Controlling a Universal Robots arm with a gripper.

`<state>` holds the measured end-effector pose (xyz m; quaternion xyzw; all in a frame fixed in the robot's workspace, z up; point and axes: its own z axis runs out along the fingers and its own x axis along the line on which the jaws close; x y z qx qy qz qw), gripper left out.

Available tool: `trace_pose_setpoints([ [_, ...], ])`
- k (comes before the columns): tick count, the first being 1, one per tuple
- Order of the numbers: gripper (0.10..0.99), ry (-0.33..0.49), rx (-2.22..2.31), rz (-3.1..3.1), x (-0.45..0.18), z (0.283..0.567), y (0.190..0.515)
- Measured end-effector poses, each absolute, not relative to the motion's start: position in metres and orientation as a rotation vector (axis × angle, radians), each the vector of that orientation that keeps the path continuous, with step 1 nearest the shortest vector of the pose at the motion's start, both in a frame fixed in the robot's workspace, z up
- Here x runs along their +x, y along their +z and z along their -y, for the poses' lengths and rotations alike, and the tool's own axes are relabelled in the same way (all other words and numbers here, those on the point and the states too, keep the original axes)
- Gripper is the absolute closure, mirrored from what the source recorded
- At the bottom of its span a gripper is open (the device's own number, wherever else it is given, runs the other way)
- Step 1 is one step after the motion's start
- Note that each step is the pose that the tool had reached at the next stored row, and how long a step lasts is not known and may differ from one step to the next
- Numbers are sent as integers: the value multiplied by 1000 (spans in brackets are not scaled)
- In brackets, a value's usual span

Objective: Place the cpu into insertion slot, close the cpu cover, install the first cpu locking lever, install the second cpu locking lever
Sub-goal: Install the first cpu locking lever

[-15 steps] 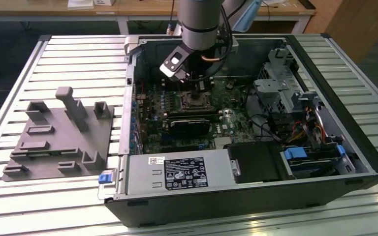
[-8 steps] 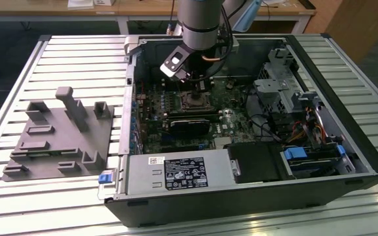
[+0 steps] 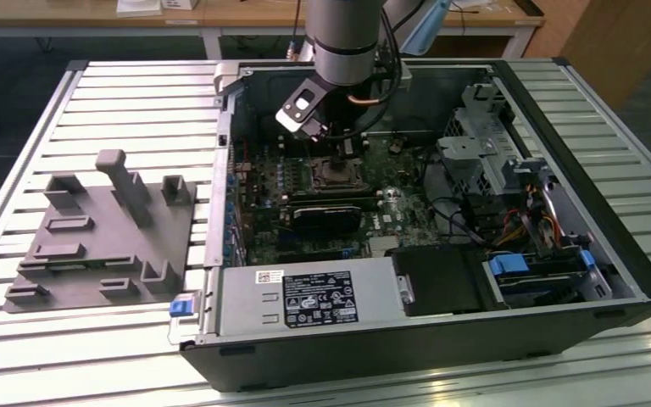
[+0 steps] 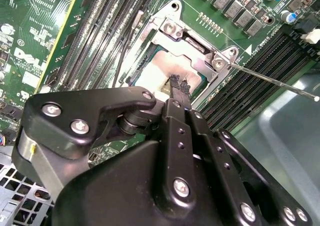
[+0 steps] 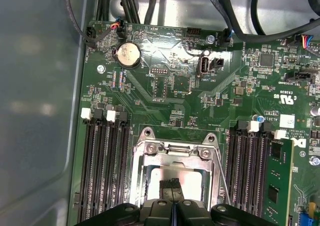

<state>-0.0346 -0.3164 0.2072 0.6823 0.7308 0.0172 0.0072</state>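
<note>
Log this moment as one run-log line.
gripper: fingers shut, tips over cpu | cpu cover: down around cpu | locking lever: sticking out from socket, not latched

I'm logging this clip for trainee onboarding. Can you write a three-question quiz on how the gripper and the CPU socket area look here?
1. True or false: in the second wrist view, the gripper has its fingertips spread wide apart.
2. What shows through the window of the cpu cover? A) the metal top of the cpu B) bare socket pins C) a cooling fan
3. Fill in: in the exterior view, the grey fixture block lies to the exterior view's ____ of the computer case.

Key: 1 false, the fingertips are shut together just above the chip. 2 A. 3 left.
</note>
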Motion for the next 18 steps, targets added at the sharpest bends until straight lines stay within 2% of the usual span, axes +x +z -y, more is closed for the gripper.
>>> trace_pose_setpoints([
  [18,980,53,2134,-2285,-35,316,213],
])
